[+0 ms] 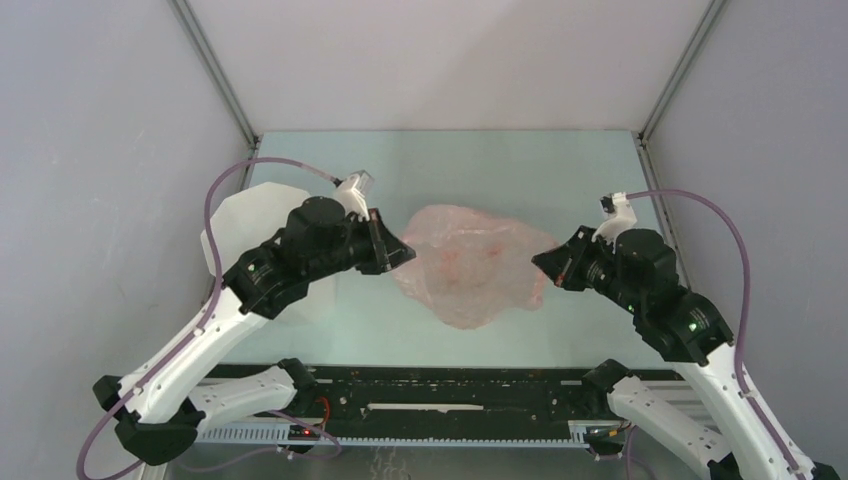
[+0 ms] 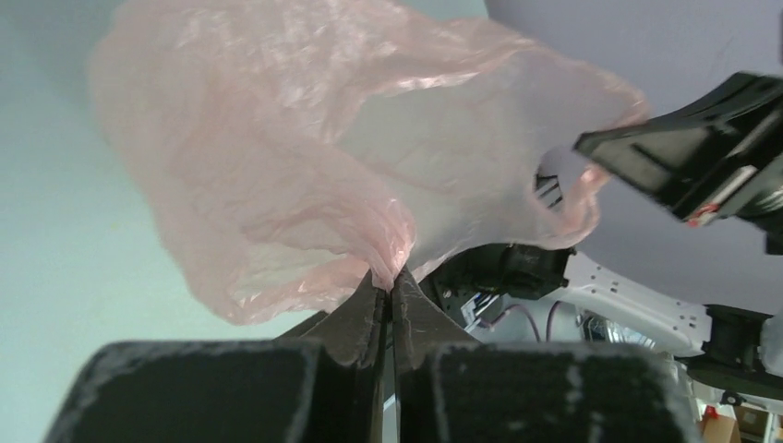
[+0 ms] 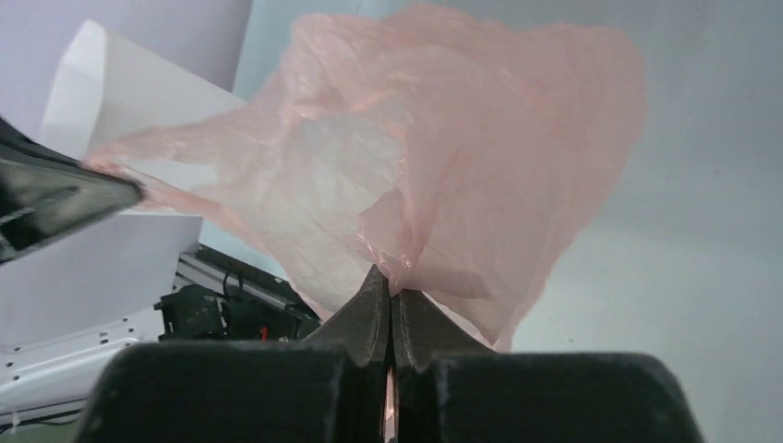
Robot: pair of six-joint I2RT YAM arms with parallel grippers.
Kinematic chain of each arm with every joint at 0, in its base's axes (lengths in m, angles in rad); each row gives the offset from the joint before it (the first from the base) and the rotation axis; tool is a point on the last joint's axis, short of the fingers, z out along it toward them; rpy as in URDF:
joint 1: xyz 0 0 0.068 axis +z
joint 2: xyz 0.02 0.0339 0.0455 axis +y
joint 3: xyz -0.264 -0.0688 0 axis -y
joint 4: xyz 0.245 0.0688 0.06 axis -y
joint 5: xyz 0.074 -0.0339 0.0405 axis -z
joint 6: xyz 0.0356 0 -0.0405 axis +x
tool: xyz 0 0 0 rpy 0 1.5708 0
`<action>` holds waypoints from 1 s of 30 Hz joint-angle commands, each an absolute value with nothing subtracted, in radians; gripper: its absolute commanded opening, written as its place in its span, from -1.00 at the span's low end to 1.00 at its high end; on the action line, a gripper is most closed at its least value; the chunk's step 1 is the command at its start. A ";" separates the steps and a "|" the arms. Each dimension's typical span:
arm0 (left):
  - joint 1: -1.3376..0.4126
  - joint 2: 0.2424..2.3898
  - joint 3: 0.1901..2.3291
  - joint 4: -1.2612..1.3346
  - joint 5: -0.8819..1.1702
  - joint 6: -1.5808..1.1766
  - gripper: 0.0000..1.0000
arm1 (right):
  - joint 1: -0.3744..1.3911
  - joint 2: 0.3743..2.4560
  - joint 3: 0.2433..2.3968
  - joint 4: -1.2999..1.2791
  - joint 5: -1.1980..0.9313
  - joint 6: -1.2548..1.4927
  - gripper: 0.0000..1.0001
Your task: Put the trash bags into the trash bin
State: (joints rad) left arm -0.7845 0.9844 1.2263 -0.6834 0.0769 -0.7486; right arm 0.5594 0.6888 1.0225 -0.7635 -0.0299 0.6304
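Observation:
The pale-pink translucent trash bag [image 1: 473, 262] hangs stretched between my two grippers above the table's middle. My left gripper [image 1: 404, 254] is shut on the bag's left edge; in the left wrist view the plastic [image 2: 305, 157] bunches into the closed tips [image 2: 389, 277]. My right gripper [image 1: 541, 262] is shut on the bag's right edge; in the right wrist view the bag [image 3: 443, 166] is pinched at the tips [image 3: 391, 286]. The white faceted trash bin [image 1: 250, 225] stands at the left, partly hidden behind my left arm; it also shows in the right wrist view [image 3: 120, 185].
Grey enclosure walls stand on the left, right and back. The pale green table top [image 1: 560, 170] extends behind the bag. A black rail with the arm bases [image 1: 450, 395] runs along the near edge.

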 commanded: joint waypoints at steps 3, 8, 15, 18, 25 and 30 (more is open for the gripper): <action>-0.790 0.913 1.093 -0.743 0.044 -0.758 -0.72 | 0.533 0.694 1.052 -0.721 -0.117 0.573 -1.00; -0.804 0.950 1.080 -0.787 0.059 -0.750 -0.30 | 0.529 0.706 1.051 -0.716 -0.136 0.577 -1.00; -0.817 1.023 1.095 -0.907 -0.036 -0.714 0.55 | 0.524 0.703 1.052 -0.704 -0.131 0.572 -1.00; -0.820 1.048 1.117 -0.948 -0.077 -0.717 0.62 | 0.504 0.720 1.062 -0.706 -0.141 0.561 -1.00; -0.818 1.054 1.209 -0.962 -0.192 -0.712 0.51 | 0.492 0.733 1.063 -0.726 -0.149 0.544 -1.00; -0.818 1.092 1.252 -0.920 -0.188 -0.701 -0.22 | 0.492 0.733 1.064 -0.766 -0.160 0.513 -1.00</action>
State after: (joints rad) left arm -0.8135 1.0657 1.1679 -0.9554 -0.1501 -0.7265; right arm 0.4973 0.7361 1.0279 -0.7471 -0.1413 0.5621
